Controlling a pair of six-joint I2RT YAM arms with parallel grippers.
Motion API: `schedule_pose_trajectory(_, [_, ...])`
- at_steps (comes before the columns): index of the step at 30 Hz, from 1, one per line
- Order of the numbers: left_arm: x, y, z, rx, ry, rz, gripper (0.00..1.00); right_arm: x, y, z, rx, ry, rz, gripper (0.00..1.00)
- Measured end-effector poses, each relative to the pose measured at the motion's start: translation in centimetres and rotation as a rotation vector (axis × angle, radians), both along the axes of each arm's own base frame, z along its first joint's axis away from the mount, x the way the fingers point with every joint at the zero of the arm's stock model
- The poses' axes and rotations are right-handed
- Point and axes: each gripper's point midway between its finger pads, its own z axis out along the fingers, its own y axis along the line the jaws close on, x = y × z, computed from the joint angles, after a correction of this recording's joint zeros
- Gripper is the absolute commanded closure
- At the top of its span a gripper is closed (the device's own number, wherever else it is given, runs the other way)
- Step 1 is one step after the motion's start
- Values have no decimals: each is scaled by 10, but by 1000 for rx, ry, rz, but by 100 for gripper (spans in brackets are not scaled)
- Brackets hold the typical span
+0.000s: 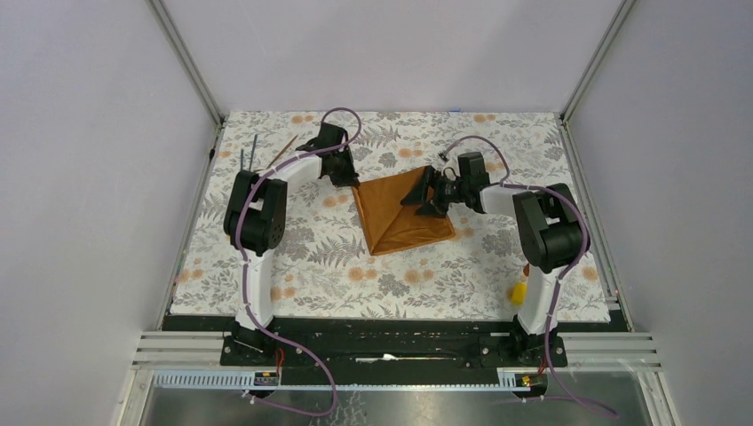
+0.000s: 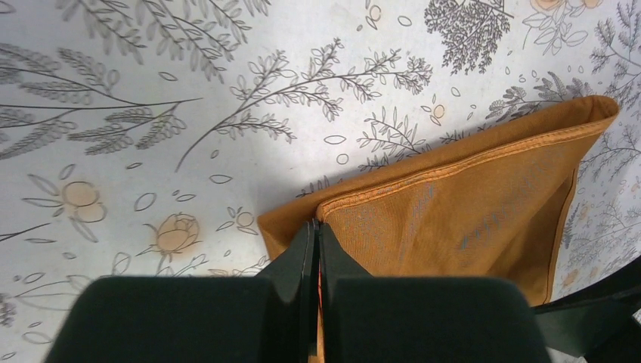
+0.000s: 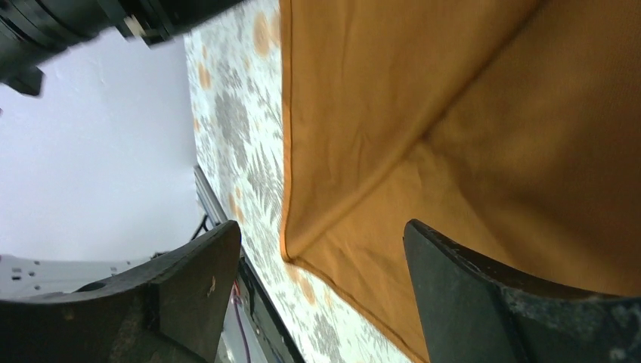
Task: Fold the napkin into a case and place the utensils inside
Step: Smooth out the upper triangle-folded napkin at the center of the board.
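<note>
The rust-orange napkin [image 1: 397,217] lies partly folded on the tablecloth, with a diagonal crease running to its near corner. My left gripper [image 1: 352,181] is shut on the napkin's back left corner; in the left wrist view the jaws [image 2: 317,229] pinch the stitched edge of the cloth [image 2: 461,200]. My right gripper [image 1: 425,199] is open over the napkin's right side; in the right wrist view it [image 3: 321,261] hovers above the orange cloth [image 3: 453,136], holding nothing. The thin brown stick [image 1: 282,152] and two dark grey rods [image 1: 251,148] lie at the back left.
The floral tablecloth [image 1: 311,266] covers the table. A small yellow block [image 1: 517,291] sits by the right arm's base. Metal frame posts and grey walls close in the back and sides.
</note>
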Motion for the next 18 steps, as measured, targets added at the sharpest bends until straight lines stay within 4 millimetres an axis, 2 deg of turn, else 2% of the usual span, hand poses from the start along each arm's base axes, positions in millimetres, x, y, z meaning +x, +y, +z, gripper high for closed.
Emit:
schedule_pose_trajectory(7, [1, 9, 0, 4, 2, 19, 100, 49, 15, 18, 59, -52, -48, 14])
schedule_pose_trajectory(10, [1, 12, -3, 6, 8, 24, 100, 71, 21, 18, 75, -65, -66, 13])
schedule_pose_trajectory(18, [-3, 15, -8, 16, 20, 28, 100, 101, 27, 10, 96, -52, -85, 13])
